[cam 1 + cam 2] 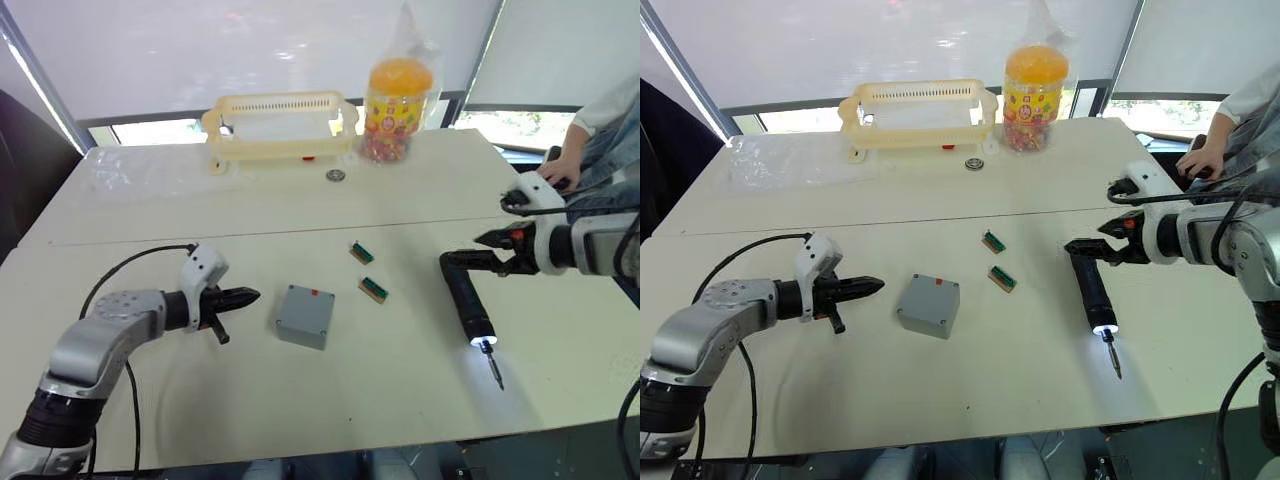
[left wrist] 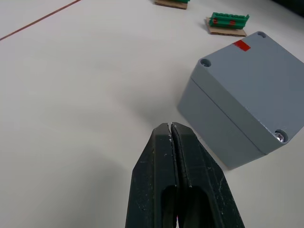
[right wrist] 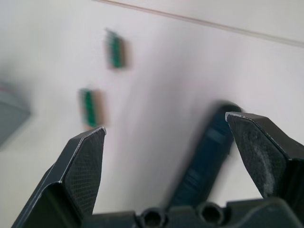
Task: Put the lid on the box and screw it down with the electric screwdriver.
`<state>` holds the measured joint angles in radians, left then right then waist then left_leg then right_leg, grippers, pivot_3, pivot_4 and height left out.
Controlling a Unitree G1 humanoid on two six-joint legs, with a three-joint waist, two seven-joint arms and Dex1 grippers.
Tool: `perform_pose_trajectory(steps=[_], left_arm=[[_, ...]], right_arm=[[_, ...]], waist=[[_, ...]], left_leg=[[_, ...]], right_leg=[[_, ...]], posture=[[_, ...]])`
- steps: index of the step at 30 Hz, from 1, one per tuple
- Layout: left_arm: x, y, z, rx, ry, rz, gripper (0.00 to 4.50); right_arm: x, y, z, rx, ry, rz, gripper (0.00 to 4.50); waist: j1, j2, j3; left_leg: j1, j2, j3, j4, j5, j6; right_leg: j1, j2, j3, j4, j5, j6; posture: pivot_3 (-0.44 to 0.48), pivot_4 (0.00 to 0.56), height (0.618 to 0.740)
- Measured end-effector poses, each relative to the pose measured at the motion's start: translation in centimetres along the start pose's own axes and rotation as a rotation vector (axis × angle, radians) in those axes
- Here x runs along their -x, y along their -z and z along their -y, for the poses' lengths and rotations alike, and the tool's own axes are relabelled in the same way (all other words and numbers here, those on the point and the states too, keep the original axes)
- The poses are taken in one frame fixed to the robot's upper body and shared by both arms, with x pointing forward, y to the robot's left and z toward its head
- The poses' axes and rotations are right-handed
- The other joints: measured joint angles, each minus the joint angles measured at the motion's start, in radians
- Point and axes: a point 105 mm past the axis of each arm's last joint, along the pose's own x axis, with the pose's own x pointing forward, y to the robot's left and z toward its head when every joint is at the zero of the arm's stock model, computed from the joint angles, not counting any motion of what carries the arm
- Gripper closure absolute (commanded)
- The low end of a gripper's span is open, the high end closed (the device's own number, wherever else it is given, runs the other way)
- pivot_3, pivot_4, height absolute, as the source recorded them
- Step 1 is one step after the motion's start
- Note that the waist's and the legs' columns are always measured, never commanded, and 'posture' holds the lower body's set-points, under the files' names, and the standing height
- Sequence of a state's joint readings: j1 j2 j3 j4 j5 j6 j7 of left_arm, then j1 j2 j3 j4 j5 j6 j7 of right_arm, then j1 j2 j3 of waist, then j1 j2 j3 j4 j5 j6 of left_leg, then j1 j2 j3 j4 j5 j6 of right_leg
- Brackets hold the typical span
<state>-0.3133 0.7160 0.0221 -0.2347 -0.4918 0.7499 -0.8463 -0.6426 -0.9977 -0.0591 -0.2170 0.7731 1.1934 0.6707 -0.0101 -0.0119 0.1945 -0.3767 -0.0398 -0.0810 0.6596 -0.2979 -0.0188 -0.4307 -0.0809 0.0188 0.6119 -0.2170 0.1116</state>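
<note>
The left gripper, fingers pressed together and holding nothing, points toward the box, which sits just beside its tips near the table's middle with the lid already seated on top. Two small green connector blocks lie between the box and the electric screwdriver, which rests flat, its lit bit toward the robot and its butt away. The right gripper, spread wide, hangs at that butt end, clearly the nearer arm for picking it up.
</note>
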Motion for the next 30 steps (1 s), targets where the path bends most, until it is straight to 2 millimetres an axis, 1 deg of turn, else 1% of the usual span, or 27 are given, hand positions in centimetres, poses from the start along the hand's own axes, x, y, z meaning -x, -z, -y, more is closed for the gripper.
perform_pose_trajectory(steps=[1,3,4,5,7,9,13,16,18,21,25,30], left_arm=[[-0.4,0.2,0.3,0.009,0.015,0.000,4.50],[-1.0,0.7,1.0,0.022,0.041,-0.009,4.50],[-1.2,0.9,1.2,0.026,0.049,-0.016,4.50],[-1.3,1.0,1.2,0.029,0.049,-0.017,4.50],[-1.2,1.2,1.2,0.027,0.042,-0.024,4.50],[-1.1,1.7,1.3,0.020,0.038,-0.047,4.50],[-1.4,2.0,1.8,-0.010,0.065,-0.078,4.50],[-1.5,2.0,1.9,-0.042,0.078,-0.089,4.50],[-1.9,1.9,1.8,-0.051,0.091,-0.092,4.50],[-2.7,1.5,1.2,-0.075,0.094,-0.091,4.50],[-3.6,1.1,0.3,-0.107,0.092,-0.083,4.50],[-4.5,0.7,0.4,-0.131,0.130,-0.069,4.50]], right_arm=[[-1.3,0.5,-2.3,0.026,-0.091,0.032,0.06],[-3.5,2.0,-5.8,0.032,-0.208,0.072,0.06],[-4.6,2.7,-7.0,0.042,-0.213,0.088,0.06],[-5.4,3.3,-7.4,0.052,-0.190,0.097,0.06],[-6.6,4.3,-7.6,0.096,-0.118,0.094,0.06],[-7.5,4.8,-7.8,0.103,-0.062,0.112,0.06],[-9.2,5.9,-9.5,0.112,-0.058,0.109,0.06],[-9.6,6.1,-9.6,0.145,-0.043,0.111,0.06],[-10.0,6.1,-9.8,0.164,-0.036,0.114,0.06],[-10.6,6.4,-10.6,0.172,-0.055,0.109,0.06],[-10.8,6.4,-11.2,0.170,-0.080,0.108,0.06],[-10.5,6.4,-13.8,0.168,-0.185,0.100,0.06]], waist=[[-0.001,0.000,0.000],[-0.001,0.000,0.000],[-0.001,0.000,0.001],[-0.001,0.000,0.001],[0.000,0.000,0.001],[0.000,0.000,0.000],[-0.002,0.000,0.000],[-0.001,0.000,0.000],[-0.001,0.000,0.000],[-0.002,0.000,0.000],[-0.002,0.000,0.000],[-0.003,0.000,0.000]], left_leg=[[0.000,0.000,-0.001,0.000,0.000,0.000],[0.000,0.000,-0.002,0.001,0.000,0.000],[0.000,-0.001,-0.002,0.001,0.000,-0.001],[-0.001,-0.001,-0.001,0.002,0.001,-0.001],[-0.001,-0.002,-0.001,0.003,0.002,-0.003],[0.001,-0.002,-0.001,0.003,0.002,-0.003],[0.001,-0.002,-0.002,0.003,0.002,-0.003],[0.001,-0.002,-0.002,0.003,0.002,-0.003],[0.001,-0.002,-0.002,0.003,0.002,-0.003],[0.001,-0.002,-0.002,0.003,0.002,-0.003],[0.001,-0.002,-0.002,0.003,0.002,-0.003],[0.001,-0.002,-0.002,0.003,0.002,-0.003]], right_leg=[[0.000,0.000,0.000,0.001,0.000,0.000],[0.000,-0.001,0.001,0.002,0.000,0.000],[-0.001,-0.001,0.002,0.002,0.000,0.000],[-0.001,-0.002,0.002,0.002,0.000,0.000],[-0.001,-0.003,0.002,0.002,0.000,0.000],[0.000,-0.003,0.002,0.002,0.000,0.000],[0.000,-0.002,0.002,0.002,0.000,0.000],[0.000,-0.002,0.002,0.002,0.000,0.000],[0.000,-0.002,0.002,0.002,0.000,0.000],[0.000,-0.001,0.002,0.002,0.000,0.000],[0.000,-0.001,0.002,0.002,0.000,0.000],[0.000,-0.001,0.002,0.003,0.000,0.000]], posture=[[0.000,0.150,0.740],[0.000,0.150,0.740],[0.000,0.150,0.740],[0.000,0.150,0.740],[0.000,0.150,0.740],[0.000,0.150,0.740],[0.000,0.150,0.740],[0.000,0.150,0.740],[0.000,0.150,0.740],[0.000,0.150,0.740],[0.000,0.150,0.740],[0.000,0.150,0.740]])
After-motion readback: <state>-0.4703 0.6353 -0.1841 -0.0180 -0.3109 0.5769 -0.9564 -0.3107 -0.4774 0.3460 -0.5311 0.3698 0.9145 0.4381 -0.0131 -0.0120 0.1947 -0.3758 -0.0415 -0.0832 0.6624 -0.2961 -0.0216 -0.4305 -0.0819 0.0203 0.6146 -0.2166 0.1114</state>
